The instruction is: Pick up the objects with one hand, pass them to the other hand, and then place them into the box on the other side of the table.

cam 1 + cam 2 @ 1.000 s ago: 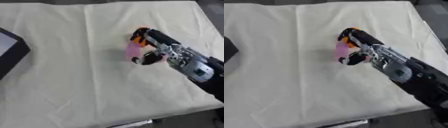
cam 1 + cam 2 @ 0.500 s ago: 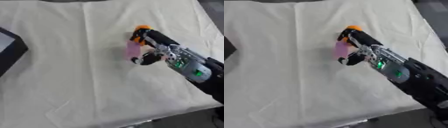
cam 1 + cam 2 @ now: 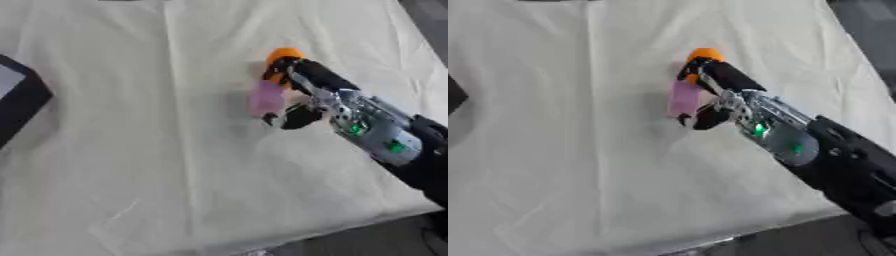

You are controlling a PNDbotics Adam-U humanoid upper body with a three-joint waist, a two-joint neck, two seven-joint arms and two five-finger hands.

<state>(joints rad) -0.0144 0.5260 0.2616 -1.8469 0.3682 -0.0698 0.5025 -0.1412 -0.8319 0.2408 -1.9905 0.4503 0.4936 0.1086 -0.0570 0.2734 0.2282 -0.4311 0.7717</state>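
My right hand (image 3: 306,95) reaches in from the lower right to the middle of the cloth-covered table. Its fingers and thumb curl round a small pink object (image 3: 265,98), with the thumb tip just below it. An orange object (image 3: 283,55) lies right behind the fingers, touching or nearly touching them; I cannot tell which. The dark box (image 3: 17,102) sits at the left edge of the table. My left hand is out of sight.
The cream cloth (image 3: 157,165) covers the whole table, with a long crease running from back to front. The table's near edge runs along the bottom right, with dark floor (image 3: 367,240) beyond it.
The camera has shifted a little, so the whole scene sits slightly higher. My right hand stays curled round the pink object at about the same spot.
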